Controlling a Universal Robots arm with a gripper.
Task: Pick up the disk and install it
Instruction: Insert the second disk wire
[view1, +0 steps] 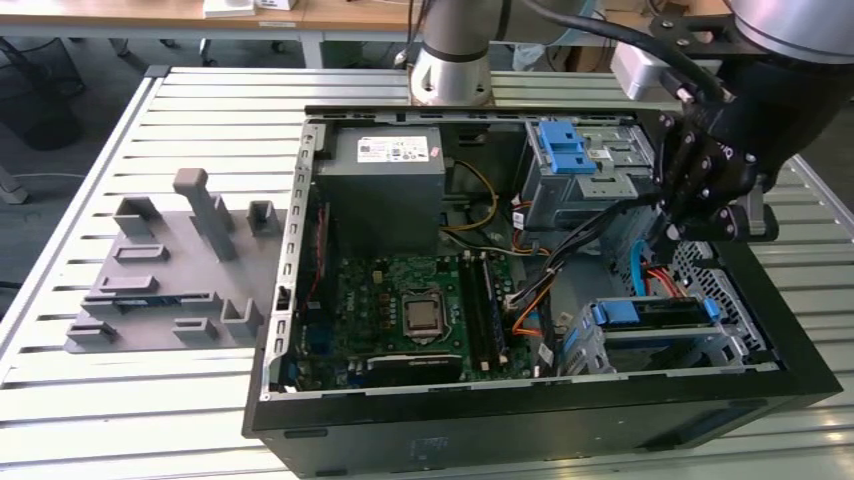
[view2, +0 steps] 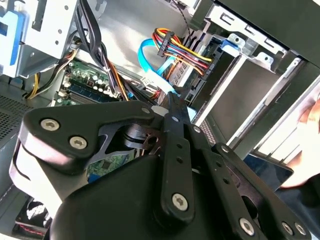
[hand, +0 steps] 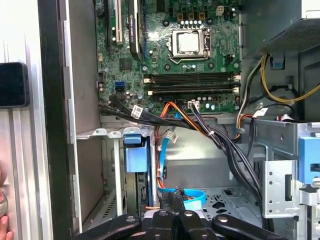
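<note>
Tool (hand: 175, 200) hanging inside the open black computer case (view1: 534, 425), silver-grey hard disk in a blue plastic frame (view1: 654, 313) sitting in the metal drive cage (view1: 727, 350) at the lower right of the exterior view

Tool's fingers look pinched together with nothing visible between them, tips over a blue flat cable (hand: 192, 195). The disk is clear of it, not touching: down-frame of the tool in the exterior view, left of centre in the first wrist view, blue end (hand: 136, 152) showing. Probably stiff, fairly hefty and knock-sensitive with slick metal faces, so the blue frame edges seem the safest place to grab.
</note>
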